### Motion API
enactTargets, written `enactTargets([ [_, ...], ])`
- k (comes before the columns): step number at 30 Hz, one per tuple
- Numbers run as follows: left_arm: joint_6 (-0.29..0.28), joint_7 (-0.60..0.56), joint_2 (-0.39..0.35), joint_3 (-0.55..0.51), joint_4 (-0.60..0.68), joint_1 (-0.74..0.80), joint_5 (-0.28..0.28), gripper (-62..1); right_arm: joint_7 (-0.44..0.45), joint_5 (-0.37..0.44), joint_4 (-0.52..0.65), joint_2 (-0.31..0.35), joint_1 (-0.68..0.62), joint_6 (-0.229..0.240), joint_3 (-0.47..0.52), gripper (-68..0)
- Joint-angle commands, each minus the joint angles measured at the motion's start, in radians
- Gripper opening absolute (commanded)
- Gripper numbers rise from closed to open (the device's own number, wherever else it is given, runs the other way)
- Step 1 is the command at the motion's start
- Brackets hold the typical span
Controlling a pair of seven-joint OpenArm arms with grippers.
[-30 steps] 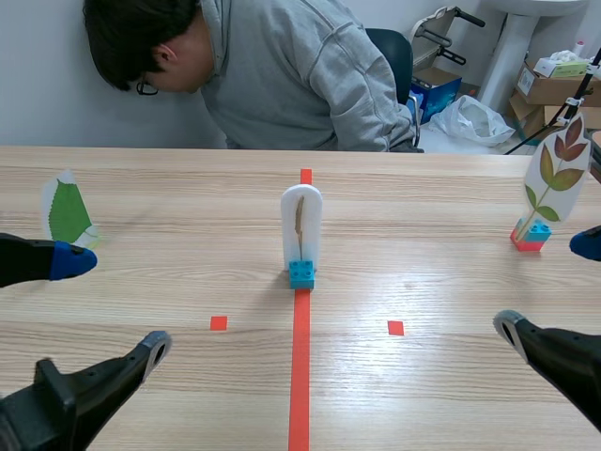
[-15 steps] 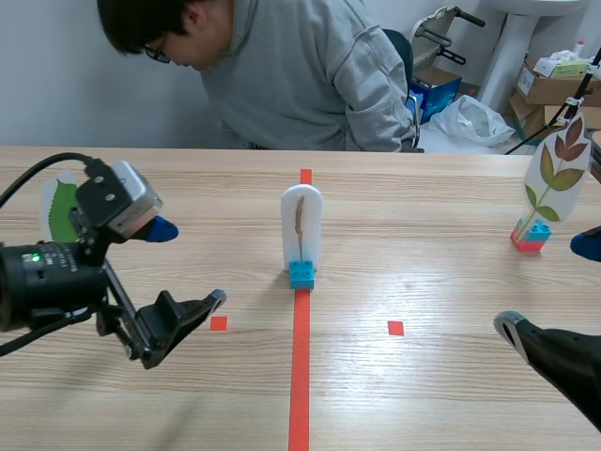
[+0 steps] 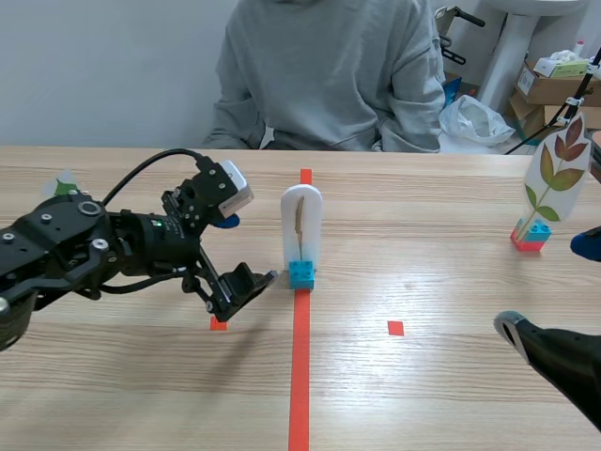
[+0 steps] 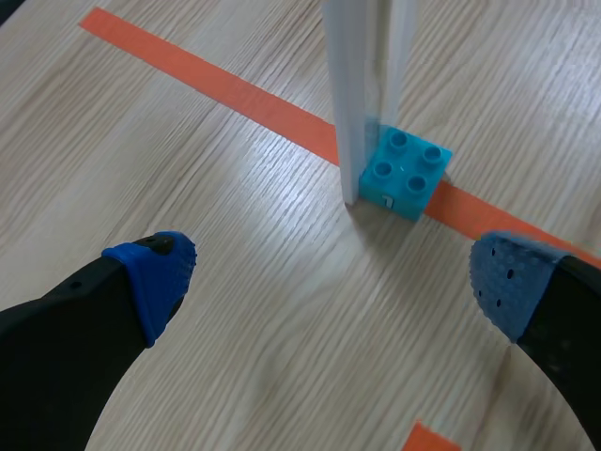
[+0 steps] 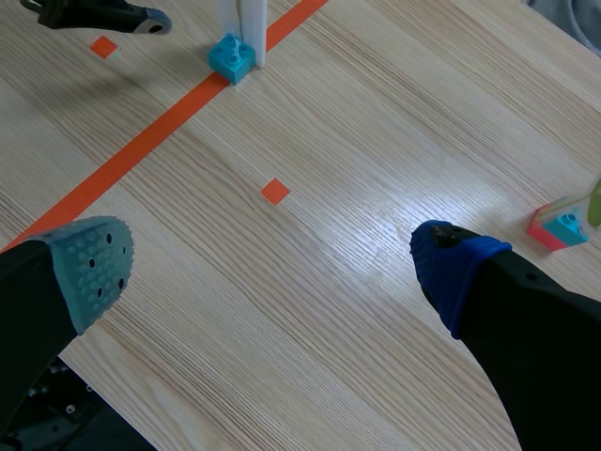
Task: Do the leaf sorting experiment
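Swinging in from the near left, the left arm had crossed the bench toward its centre, and the person opposite had sat upright. The left pincer hung with its fingers spread wide, just short of the white leaf card standing on the orange-red line. The step in hand was probably the approach; next the fingers needed to straddle the card and close. The right pincer also lay spread apart, low at the right. No bins showed; only a small blue brick held the card upright.
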Motion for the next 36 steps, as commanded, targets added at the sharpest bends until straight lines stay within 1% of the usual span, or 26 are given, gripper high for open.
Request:
enactTargets([
  [1,0.002,-0.019,0.027,0.0,0.005,-0.026,0.015,1.4,0.011,0.003,0.003,0.006,0.011,0.008,0.005,-6.7],
  [2,0.002,-0.019,0.043,0.005,-0.017,-0.04,0.025,1.4,0.011,0.003,0.003,0.006,0.011,0.008,0.005,-6.7],
  [5,0.004,-0.022,0.087,0.016,-0.071,-0.07,0.028,1.4,0.011,0.0,0.003,0.006,0.011,0.008,0.005,-6.7],
  [10,0.007,-0.026,0.143,0.019,-0.114,-0.089,0.039,1.4,0.011,-0.014,0.003,0.006,0.011,0.008,0.005,-6.7],
  [13,0.008,-0.026,0.163,0.019,-0.124,-0.089,0.055,1.4,0.011,-0.015,0.003,0.006,0.011,0.008,0.005,-6.7],
  [20,0.008,-0.026,0.177,0.019,-0.125,-0.088,0.055,1.4,0.011,-0.014,0.003,0.006,0.011,0.008,0.005,-6.7],
  [21,0.009,-0.026,0.177,0.019,-0.125,-0.088,0.055,-0.8,0.011,-0.014,0.003,0.006,0.011,0.008,0.005,-6.7],
  [25,0.011,-0.026,0.177,0.019,-0.125,-0.088,0.055,-19.4,0.011,-0.014,0.003,0.006,0.011,0.008,0.005,-6.7],
  [26,0.011,-0.026,0.177,0.019,-0.125,-0.088,0.055,-22.9,0.011,-0.014,0.003,0.006,0.011,0.008,0.005,-6.7],
  [27,0.011,-0.026,0.177,0.019,-0.125,-0.088,0.055,-25.3,0.011,-0.014,0.003,0.006,0.011,0.008,0.005,-6.7],
  [31,0.011,-0.034,0.18,0.019,-0.125,-0.088,0.055,-30.0,0.011,-0.014,0.003,0.006,0.011,0.008,0.005,-6.7],
  [36,0.012,-0.033,0.19,0.019,-0.125,-0.088,0.054,-37.9,0.011,-0.014,0.003,0.006,0.011,0.008,0.005,-6.7],
])
